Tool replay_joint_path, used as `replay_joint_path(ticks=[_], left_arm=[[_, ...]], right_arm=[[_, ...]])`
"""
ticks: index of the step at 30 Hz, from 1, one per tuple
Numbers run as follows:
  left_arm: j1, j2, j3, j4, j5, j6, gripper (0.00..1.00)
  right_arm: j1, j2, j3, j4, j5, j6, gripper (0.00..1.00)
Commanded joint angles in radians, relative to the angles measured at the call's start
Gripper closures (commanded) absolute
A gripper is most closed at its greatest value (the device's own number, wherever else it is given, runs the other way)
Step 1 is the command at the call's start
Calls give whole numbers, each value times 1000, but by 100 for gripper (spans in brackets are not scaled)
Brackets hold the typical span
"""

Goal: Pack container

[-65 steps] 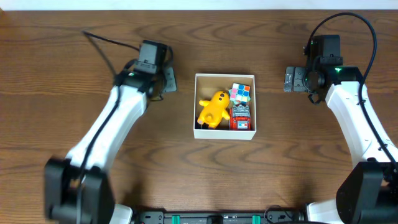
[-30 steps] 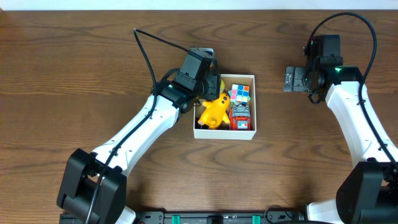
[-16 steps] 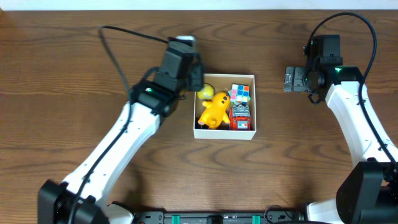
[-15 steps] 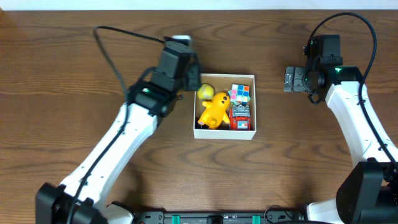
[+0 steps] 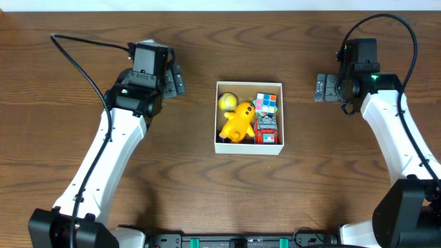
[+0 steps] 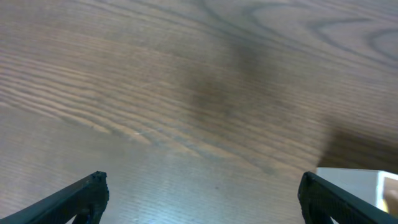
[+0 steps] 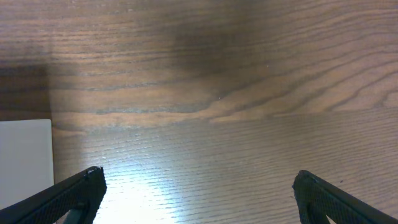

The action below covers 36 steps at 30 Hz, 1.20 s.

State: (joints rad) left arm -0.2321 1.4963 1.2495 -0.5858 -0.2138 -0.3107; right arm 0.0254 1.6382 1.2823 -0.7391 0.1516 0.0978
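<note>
The container [image 5: 248, 147], a shallow white box with a brown inside, sits mid-table. In it lie a small yellow ball [image 5: 225, 102], a yellow figure toy [image 5: 236, 120], a colour cube [image 5: 266, 103] and a red toy [image 5: 267, 128]. My left gripper [image 5: 176, 81] hovers left of the box, open and empty. In the left wrist view the left gripper [image 6: 202, 186] spans bare wood, with a corner of the container [image 6: 351, 181] at the right. My right gripper [image 5: 321, 87] rests open to the box's right. The right wrist view shows the right gripper [image 7: 199, 180] empty, with the container's wall [image 7: 25, 155] at the left.
Dark wood table [image 5: 207, 200] all around. A black cable [image 5: 83, 43] loops behind the left arm, and another cable [image 5: 386, 24] arcs over the right arm. The table's back edge [image 5: 220, 7] runs along the top.
My left gripper opened over the box's back left corner, left the yellow ball there and drew back to the left. The right arm has not moved.
</note>
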Motion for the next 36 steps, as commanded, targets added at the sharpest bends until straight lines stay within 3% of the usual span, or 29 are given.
replay_joint_path(ticks=[1,21,27,36], left_arm=[[3,0,-1,-8,-16,7,2],[3,0,-1,-9,-15,7,2],[3,0,-1,-9,-16,7,2],[3,0,-1,-9,-16,7,2]], right_arm=[[-3,-13,16,1,9,-6,1],[0,-23,8,-6,8,-6,1],[50,-212,5,-21,9,-6,1],[249,-643,5,-21,9,-6,1]])
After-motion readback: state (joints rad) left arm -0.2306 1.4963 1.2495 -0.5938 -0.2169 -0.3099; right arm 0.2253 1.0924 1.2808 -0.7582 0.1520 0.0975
